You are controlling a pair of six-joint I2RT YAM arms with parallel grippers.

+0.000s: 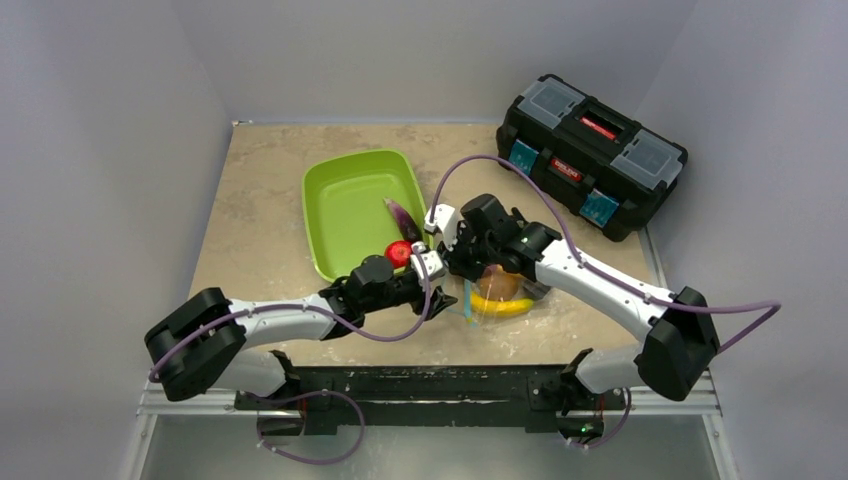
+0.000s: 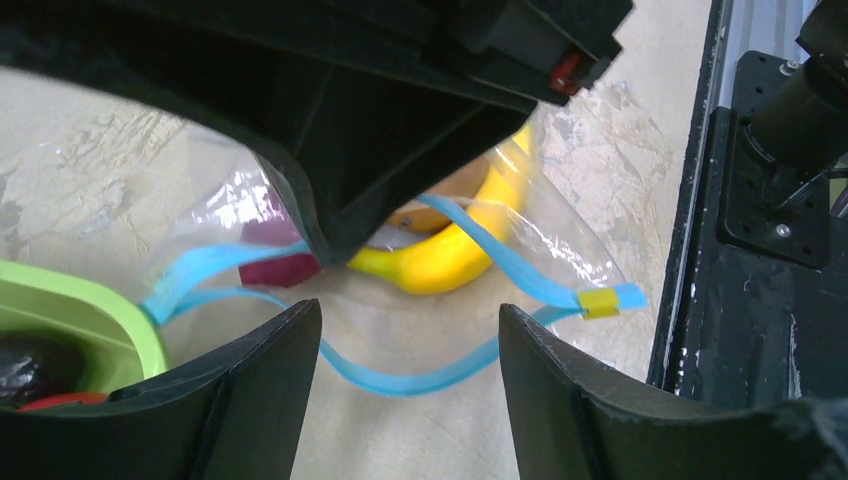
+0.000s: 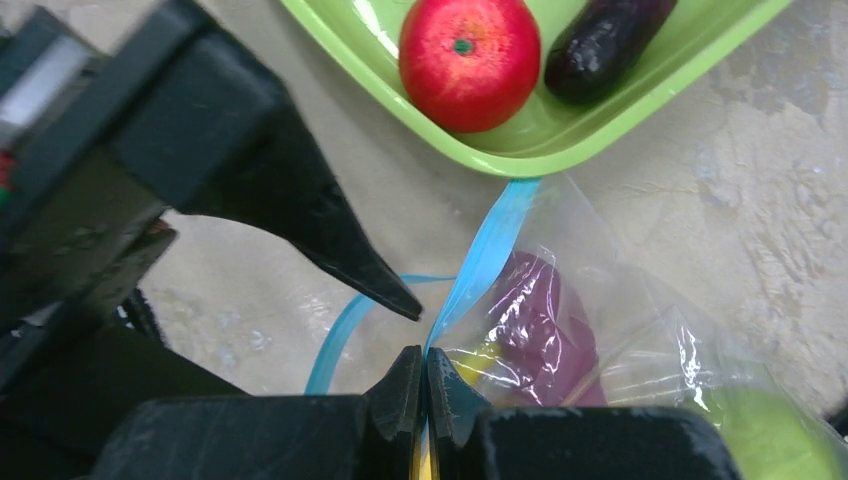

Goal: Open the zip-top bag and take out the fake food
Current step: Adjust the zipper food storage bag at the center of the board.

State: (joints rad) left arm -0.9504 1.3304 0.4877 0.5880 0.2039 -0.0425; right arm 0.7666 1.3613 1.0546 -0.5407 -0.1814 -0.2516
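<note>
The clear zip-top bag (image 1: 505, 290) lies just right of the lime-green tray (image 1: 345, 205), its mouth parted. My right gripper (image 3: 425, 352) is shut on the bag's upper blue zipper strip (image 3: 490, 245). My left gripper (image 2: 410, 310) is open, and the lower zipper strip (image 2: 420, 380) sags between its fingers without touching them. A yellow slider (image 2: 600, 302) sits at the strip's end. Inside the bag show a yellow banana (image 2: 450, 255), a purple piece (image 3: 540, 320) and something green (image 3: 775, 435). A red apple (image 3: 468, 60) and a dark eggplant (image 3: 605, 50) lie in the tray.
A black toolbox (image 1: 590, 155) stands at the back right of the table. The black mounting rail (image 2: 760, 200) runs along the near edge, close to the bag. The tray's near corner (image 2: 90, 310) is beside my left finger.
</note>
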